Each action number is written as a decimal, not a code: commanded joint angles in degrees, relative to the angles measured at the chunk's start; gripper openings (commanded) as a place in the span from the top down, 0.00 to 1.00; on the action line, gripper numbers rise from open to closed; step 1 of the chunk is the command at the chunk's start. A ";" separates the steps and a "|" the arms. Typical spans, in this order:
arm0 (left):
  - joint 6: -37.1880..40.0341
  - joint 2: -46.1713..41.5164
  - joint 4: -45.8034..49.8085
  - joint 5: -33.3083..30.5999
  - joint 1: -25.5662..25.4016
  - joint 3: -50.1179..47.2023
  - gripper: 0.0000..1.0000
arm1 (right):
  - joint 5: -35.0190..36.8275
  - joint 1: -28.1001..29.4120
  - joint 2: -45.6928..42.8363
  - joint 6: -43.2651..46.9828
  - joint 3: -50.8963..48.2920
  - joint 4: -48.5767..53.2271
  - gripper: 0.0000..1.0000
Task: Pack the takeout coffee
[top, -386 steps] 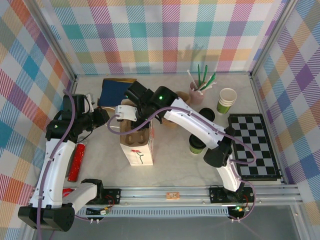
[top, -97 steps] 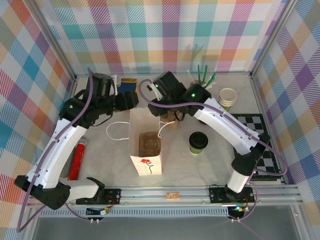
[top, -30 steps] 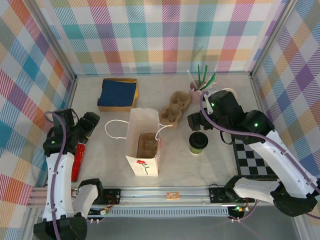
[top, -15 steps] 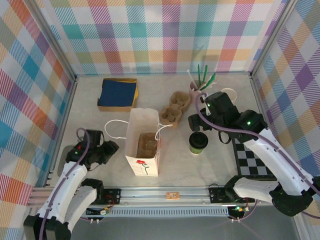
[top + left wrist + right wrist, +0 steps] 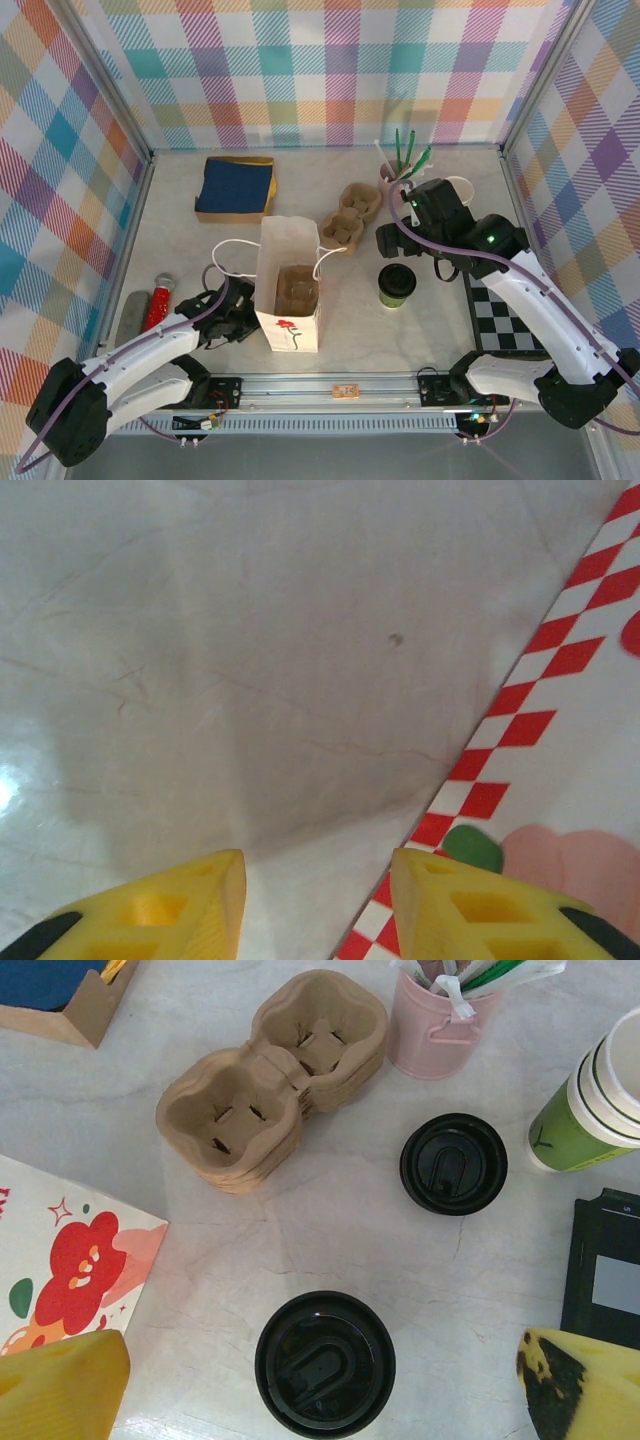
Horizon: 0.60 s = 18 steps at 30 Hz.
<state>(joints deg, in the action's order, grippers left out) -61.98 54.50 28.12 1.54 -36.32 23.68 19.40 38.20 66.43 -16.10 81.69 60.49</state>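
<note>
The takeout coffee (image 5: 397,285) is a green paper cup with a black lid, standing right of the white paper bag (image 5: 290,300). In the right wrist view its lid (image 5: 325,1363) lies straight below my right gripper (image 5: 322,1385), which is open, one yellow finger wide on each side and clear above it. From above, my right gripper (image 5: 392,243) hovers just behind the cup. My left gripper (image 5: 240,312) lies low at the bag's front left corner. It is open (image 5: 317,880), holding nothing, with the bag's checkered side (image 5: 580,780) beside its right finger.
The bag stands open with a brown carrier (image 5: 297,288) inside. Behind the coffee are stacked cardboard carriers (image 5: 270,1090), a second black lid (image 5: 453,1163), the pink pot of sticks (image 5: 440,1030) and a lidless green cup (image 5: 590,1100). A chessboard (image 5: 510,310) lies right, a red tube (image 5: 157,300) left.
My left arm has swung from the left side down to the front, bringing its gripper beside the bag. My right gripper has moved right, from over the bag to over the lidded cup.
</note>
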 commanded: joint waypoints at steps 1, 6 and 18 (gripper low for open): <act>-2.05 0.61 -3.75 -1.91 -1.17 0.65 0.58 | -0.25 -0.57 -0.95 -0.94 0.26 -0.38 0.01; -3.09 5.53 -7.47 -2.03 -4.42 1.67 0.59 | -0.65 -1.19 -0.71 -1.04 0.14 -0.96 0.01; -1.56 10.08 -8.77 -4.30 -6.42 6.05 0.60 | -1.41 -4.12 -0.25 -2.44 -1.41 0.09 0.01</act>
<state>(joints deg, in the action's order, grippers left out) -64.69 64.47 19.33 -1.17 -42.35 26.96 18.79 35.16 66.43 -16.40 81.25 60.51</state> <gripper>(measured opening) 0.404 0.989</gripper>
